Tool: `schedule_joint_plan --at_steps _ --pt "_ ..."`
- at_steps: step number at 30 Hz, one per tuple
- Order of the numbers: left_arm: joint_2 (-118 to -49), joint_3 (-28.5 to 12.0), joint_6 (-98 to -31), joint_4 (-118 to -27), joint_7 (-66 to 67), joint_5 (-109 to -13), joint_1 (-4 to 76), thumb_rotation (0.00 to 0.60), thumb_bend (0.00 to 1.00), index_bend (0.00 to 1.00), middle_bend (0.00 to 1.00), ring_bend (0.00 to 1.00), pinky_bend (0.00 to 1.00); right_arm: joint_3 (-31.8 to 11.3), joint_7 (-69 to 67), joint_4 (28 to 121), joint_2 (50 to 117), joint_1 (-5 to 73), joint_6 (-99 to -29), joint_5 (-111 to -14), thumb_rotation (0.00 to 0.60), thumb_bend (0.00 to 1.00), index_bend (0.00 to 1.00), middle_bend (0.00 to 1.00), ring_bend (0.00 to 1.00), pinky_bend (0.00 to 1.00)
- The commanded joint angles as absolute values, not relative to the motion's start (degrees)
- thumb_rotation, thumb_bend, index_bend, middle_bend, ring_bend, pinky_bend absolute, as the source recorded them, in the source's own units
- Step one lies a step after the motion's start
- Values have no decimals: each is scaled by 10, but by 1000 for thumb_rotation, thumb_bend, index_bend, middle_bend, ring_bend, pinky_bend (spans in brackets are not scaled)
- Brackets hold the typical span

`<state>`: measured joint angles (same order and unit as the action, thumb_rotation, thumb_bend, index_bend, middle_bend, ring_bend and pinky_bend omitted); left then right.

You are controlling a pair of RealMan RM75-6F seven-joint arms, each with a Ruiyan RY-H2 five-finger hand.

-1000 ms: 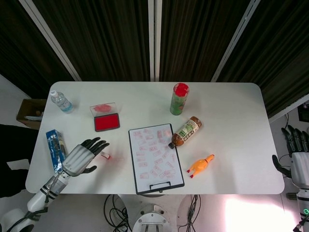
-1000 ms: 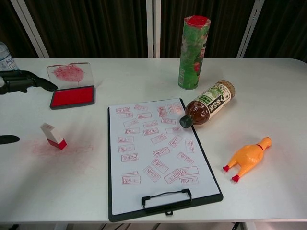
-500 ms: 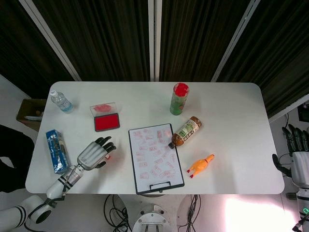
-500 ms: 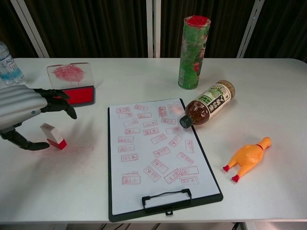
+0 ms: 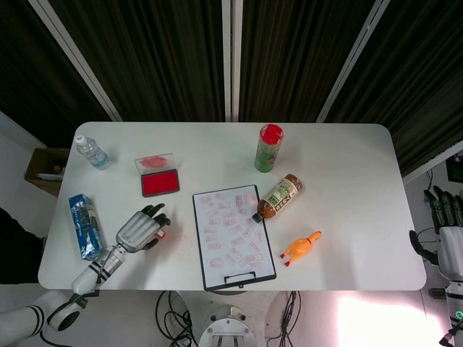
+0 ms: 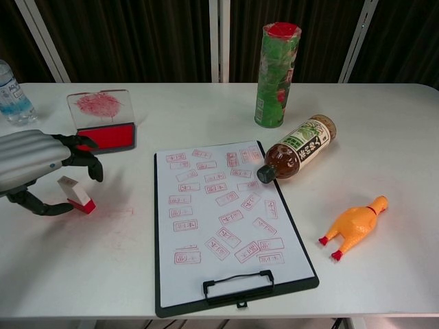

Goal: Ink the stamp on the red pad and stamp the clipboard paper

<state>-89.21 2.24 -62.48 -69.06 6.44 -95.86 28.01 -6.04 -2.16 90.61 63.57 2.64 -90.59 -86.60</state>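
A small white stamp (image 6: 77, 194) with a red base stands tilted on the table, left of the clipboard (image 6: 163, 288); in the head view only its tip (image 5: 161, 234) shows. My left hand (image 6: 40, 164) arches over it, fingers (image 6: 88, 163) curled on its far side and thumb (image 6: 33, 204) on its near side, with no clear grip. The same left hand (image 5: 141, 230) shows in the head view. The open red ink pad (image 6: 103, 137) lies just behind. The clipboard paper (image 5: 231, 230) carries several red marks. My right hand (image 5: 445, 233) hangs off the table's right edge, fingers apart and empty.
The pad's clear lid (image 6: 100, 104) lies behind it. A tea bottle (image 6: 298, 147) lies touching the clipboard's upper right corner. A green can (image 6: 277, 65) stands behind it, an orange rubber chicken (image 6: 353, 226) to the right. A water bottle (image 5: 92, 152) and blue carton (image 5: 85, 224) stand at the left.
My left hand has come in from the left and settled lower over the stamp, its fingers curling around it. The stamp and the right hand have stayed put.
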Motion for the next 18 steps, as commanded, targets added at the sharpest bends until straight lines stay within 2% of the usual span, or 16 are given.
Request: schedule_joint_plan --at_steps 1,18 --pt "-890 24 -625 -689 65 -955 280 600 275 357 352 108 243 -60 -21 906 636 27 -905 -867 600 275 0 0 0 0" --pt "-892 29 -630 -688 59 -945 288 600 330 413 416 108 243 -58 -8 915 634 30 -890 -859 600 276 0 0 0 0"
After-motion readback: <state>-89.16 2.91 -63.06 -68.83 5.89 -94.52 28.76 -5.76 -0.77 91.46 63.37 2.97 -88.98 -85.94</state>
